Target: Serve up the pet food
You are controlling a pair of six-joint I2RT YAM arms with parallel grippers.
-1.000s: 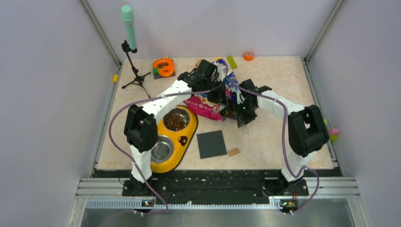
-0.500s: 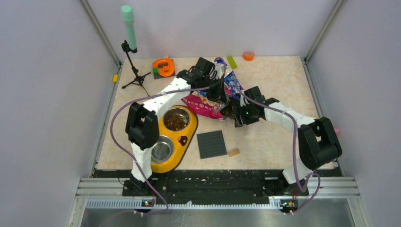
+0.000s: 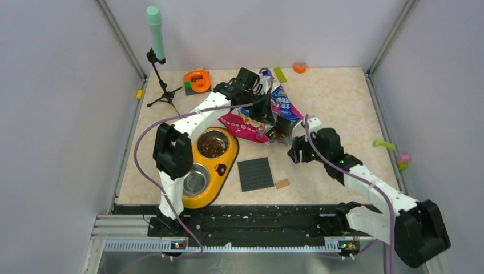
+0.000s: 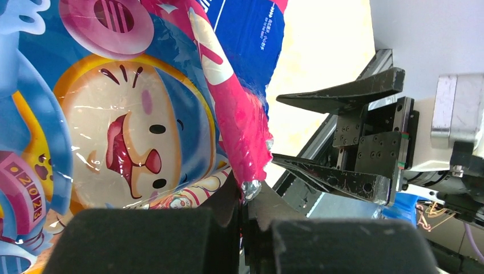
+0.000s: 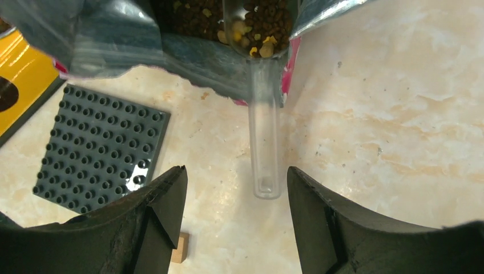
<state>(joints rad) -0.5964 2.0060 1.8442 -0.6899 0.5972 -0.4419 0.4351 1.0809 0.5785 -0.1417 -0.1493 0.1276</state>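
Pet food (image 5: 268, 23): brown pellets in the bag (image 4: 114, 114) mouth and in the clear plastic scoop (image 5: 266, 142), just ahead of the right tool (image 5: 235, 174). More sits in the far steel bowl (image 3: 226, 137). Right tool released, jaws wide, scoop handle end between them on the desk (image 5: 399, 114), no contact visible. Left tool (image 4: 245, 225) clenched on the glossy bag's torn pink edge.

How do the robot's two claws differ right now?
The left gripper is shut, pinching the edge of the cartoon-cat bag; the right gripper is open and holds nothing. The left gripper touches the bag, while the right gripper hangs free above the handle of the clear scoop. Both are black and two-fingered.
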